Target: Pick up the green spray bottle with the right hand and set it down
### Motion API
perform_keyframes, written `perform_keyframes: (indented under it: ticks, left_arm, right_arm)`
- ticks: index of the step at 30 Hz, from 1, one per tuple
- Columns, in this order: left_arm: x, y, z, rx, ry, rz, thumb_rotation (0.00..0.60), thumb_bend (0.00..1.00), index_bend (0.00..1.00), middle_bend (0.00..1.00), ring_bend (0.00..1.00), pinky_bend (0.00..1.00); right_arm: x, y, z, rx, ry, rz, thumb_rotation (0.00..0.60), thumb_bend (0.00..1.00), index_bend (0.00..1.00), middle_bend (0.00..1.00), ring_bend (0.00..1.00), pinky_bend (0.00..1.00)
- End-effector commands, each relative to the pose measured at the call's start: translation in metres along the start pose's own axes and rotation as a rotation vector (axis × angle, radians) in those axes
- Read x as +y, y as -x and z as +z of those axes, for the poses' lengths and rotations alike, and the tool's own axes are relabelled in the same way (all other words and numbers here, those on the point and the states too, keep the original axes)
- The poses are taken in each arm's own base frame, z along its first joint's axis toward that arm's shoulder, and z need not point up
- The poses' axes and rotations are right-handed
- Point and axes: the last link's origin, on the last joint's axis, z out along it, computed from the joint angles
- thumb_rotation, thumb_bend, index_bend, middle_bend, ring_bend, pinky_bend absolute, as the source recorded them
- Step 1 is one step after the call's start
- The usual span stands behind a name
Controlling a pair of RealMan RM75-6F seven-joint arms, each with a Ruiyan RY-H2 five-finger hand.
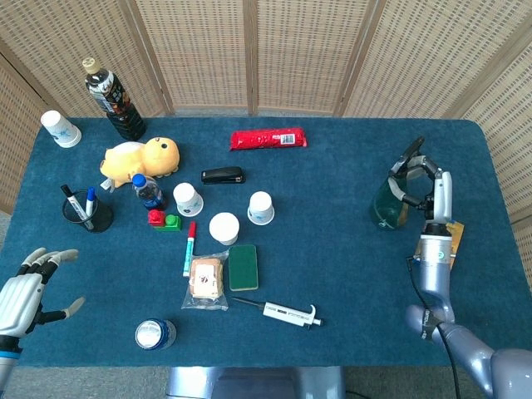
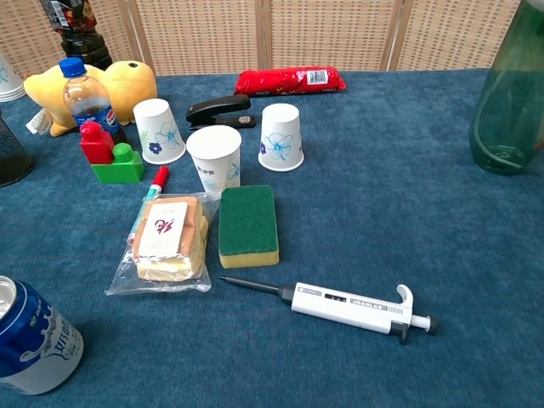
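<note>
Right robot hand (image 1: 424, 184): at the right side of the blue cloth-covered worktop (image 1: 332, 249), fingers wrapped around the translucent green plastic spray bottle (image 1: 389, 201) near its black nozzle. The bottle is tilted; whether its base touches the cloth cannot be told. In the chest view the bottle (image 2: 508, 119) shows at the right edge.

Left robot hand (image 1: 25, 291): at the near left corner, fingers spread apart, holding nothing.

Centre group: green scouring sponge with yellow backing (image 1: 243, 267); just left of it, a clear plastic bag of bread (image 1: 205, 281); a red-capped marker with green body (image 1: 189, 248); a white pipette with black tip (image 1: 283, 312) nearer the front edge. Three white paper cups with blue print (image 1: 224, 227) stand behind the sponge.

Rear and left: black stapler (image 1: 223, 175); red foil snack packet (image 1: 268, 138); yellow plush toy (image 1: 141, 157); small blue-capped cola bottle (image 1: 148, 190); red and green toy bricks (image 1: 164, 219); black mesh pen holder (image 1: 86, 209); tall dark drink bottle (image 1: 112, 98); another white paper cup (image 1: 61, 129) at the far left corner.

Front: blue drinks can (image 1: 155, 334), upright.
</note>
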Motion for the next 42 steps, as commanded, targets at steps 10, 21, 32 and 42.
perform_keyframes:
  ticks: [10,21,32,42]
  left_arm:
    - [0.0004,0.0008,-0.0011,-0.002,0.004,-0.001,0.6,0.28,0.17,0.28,0.2,0.07]
    - [-0.0005,0.0019,-0.0006,-0.006,0.007,-0.003,0.6,0.28,0.15,0.28,0.19,0.07]
    - [-0.0002,0.0018,-0.0005,-0.005,0.009,-0.006,0.6,0.28,0.14,0.28,0.19,0.07]
    - [-0.0003,0.0015,-0.0001,-0.002,0.013,-0.007,0.6,0.28,0.13,0.28,0.19,0.06]
  right_arm:
    - [0.0049,-0.0035,-0.0098,-0.014,-0.014,-0.022,0.6,0.3,0.57,0.51,0.4,0.5]
    - [0.0028,-0.0074,-0.01,-0.031,-0.014,-0.023,0.6,0.32,0.51,0.45,0.35,0.46]
    - [0.0039,-0.0086,-0.0105,-0.055,-0.001,-0.021,0.6,0.33,0.43,0.4,0.29,0.41]
    - [0.0009,-0.0099,-0.0062,-0.066,-0.002,-0.016,0.6,0.34,0.38,0.38,0.26,0.38]
